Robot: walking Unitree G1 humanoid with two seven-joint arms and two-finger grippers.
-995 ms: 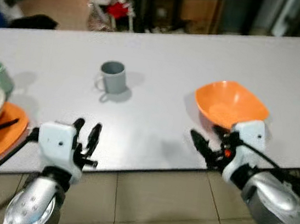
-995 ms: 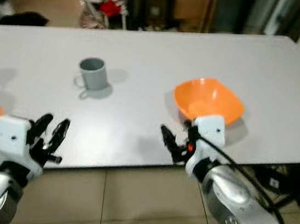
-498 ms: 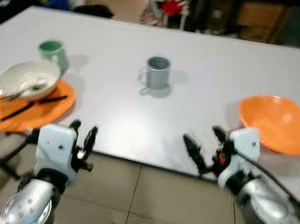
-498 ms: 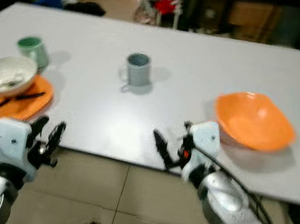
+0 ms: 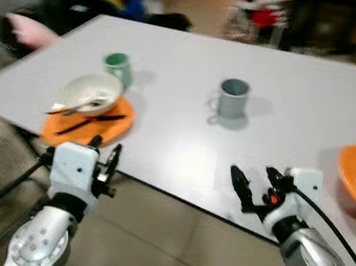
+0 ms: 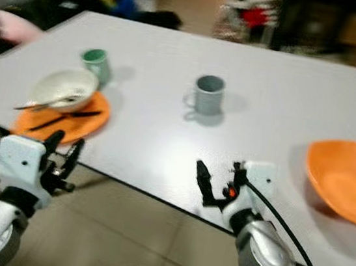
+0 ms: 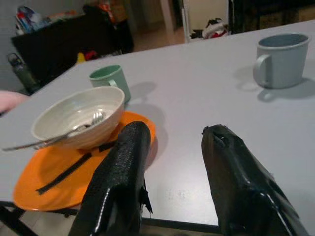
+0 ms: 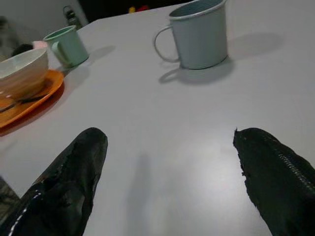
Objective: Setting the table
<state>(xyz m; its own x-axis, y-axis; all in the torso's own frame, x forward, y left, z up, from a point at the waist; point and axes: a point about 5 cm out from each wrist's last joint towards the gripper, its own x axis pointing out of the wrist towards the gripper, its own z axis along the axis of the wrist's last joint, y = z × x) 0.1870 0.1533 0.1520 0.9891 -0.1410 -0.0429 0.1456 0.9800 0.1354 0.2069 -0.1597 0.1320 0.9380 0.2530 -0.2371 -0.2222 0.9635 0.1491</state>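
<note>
I am holding my left claw (image 5: 104,155) and right claw (image 5: 254,186) wide and empty at the tabletop (image 5: 173,67) edge; the grey mug (image 5: 233,99) is standing at twelve o'clock, so I am judging a slow, level reach best.

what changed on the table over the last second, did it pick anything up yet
Nothing was picked up or let go. The head camera swung toward the robot's left, bringing the orange plate, white bowl and green mug into fuller view and pushing the orange bowl to the right edge. The grey mug stays put on the table. The left gripper and right gripper stay open and empty at the table's near edge.
</note>
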